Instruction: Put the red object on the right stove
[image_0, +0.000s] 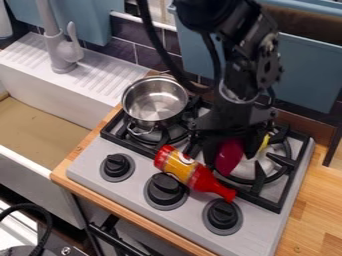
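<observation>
Arm (250, 60) all black, chunky rounded joints, small pale screws (268, 66) down one side. Black cable (160, 42) alongside. Grey band (235, 101) above black gripper (229, 151).

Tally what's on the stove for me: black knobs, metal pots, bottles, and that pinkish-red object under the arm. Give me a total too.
Black knobs: 3
Metal pot: 1
Bottle: 1
Pinkish-red object: 1
Total: 6
</observation>
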